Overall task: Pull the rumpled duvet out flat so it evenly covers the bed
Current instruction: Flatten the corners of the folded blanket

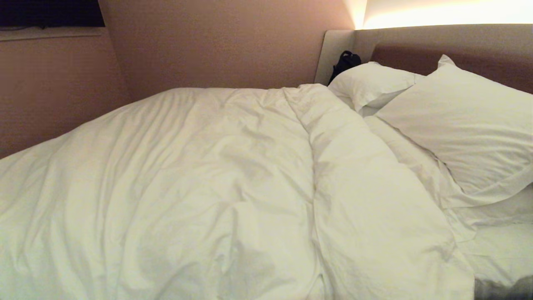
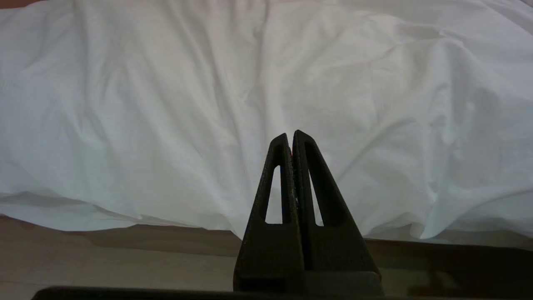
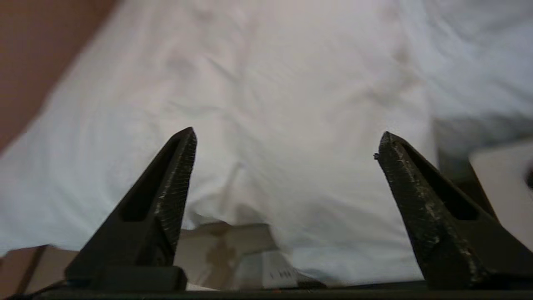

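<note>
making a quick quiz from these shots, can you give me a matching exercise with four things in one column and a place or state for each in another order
Things:
1. duvet
2. two pillows
3. left gripper
4. right gripper

Places or states:
A. fingers wide apart, nothing between them
B. leaning against the headboard
C. fingers shut together, facing the hanging edge of the cover
D. spread over the bed, creased, with a long ridge running alongside the pillows

Pairs: 1-D, 2-B, 3-C, 4-A
</note>
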`<state>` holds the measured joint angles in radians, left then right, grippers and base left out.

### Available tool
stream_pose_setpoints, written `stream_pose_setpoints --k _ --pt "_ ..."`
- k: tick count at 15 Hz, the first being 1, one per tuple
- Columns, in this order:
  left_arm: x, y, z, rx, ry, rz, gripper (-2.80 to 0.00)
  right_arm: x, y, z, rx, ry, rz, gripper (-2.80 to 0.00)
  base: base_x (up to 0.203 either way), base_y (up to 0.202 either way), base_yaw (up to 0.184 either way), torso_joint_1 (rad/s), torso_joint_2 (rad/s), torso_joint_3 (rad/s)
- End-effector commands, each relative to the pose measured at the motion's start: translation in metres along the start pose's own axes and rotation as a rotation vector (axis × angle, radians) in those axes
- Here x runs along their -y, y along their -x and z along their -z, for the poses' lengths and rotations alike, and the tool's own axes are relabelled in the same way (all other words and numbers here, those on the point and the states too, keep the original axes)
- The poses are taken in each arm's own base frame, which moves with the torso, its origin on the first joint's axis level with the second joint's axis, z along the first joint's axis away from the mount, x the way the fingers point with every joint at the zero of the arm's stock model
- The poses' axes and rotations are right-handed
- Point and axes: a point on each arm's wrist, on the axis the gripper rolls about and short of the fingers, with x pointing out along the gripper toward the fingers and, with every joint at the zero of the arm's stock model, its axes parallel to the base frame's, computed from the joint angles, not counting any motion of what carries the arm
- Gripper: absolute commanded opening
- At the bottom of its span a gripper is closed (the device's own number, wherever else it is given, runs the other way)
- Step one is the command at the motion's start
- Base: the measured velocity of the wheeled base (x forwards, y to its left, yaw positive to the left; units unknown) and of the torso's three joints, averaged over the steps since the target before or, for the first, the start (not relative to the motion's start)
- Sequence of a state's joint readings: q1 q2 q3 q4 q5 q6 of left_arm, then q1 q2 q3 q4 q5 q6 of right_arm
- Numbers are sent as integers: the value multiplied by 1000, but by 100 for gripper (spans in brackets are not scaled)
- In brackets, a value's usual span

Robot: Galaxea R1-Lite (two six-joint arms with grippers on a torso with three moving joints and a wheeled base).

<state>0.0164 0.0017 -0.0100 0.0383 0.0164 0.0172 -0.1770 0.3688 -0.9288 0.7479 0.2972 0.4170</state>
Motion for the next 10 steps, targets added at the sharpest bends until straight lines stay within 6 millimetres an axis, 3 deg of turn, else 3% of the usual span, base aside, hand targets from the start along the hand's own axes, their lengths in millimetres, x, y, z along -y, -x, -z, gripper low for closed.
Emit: stream_pose_setpoints --k 1,2,3,4,6,7,10 --pt "0 0 0 1 0 -1 -280 -2 -6 -6 -38 -12 -17 0 0 0 0 0 0 0" --pt "0 0 0 1 0 -1 -280 0 -21 -14 -92 -31 9 0 0 0 0 0 0 0" --pt "0 0 0 0 -1 -1 -280 2 -34 -20 -140 -48 33 -153 0 0 0 0 0 0" --pt "0 0 0 1 0 -1 -280 5 -52 -27 -204 -70 69 -280 0 0 0 0 0 0" --pt "0 0 0 1 0 -1 -280 12 -88 -40 -277 -90 120 -280 0 0 0 0 0 0" --pt "0 0 0 -1 0 -1 -280 14 -102 -46 -234 -74 108 -280 0 0 0 0 0 0" --pt "0 0 0 0 0 0 -280 15 -115 -53 -165 -25 81 -280 0 0 0 0 0 0"
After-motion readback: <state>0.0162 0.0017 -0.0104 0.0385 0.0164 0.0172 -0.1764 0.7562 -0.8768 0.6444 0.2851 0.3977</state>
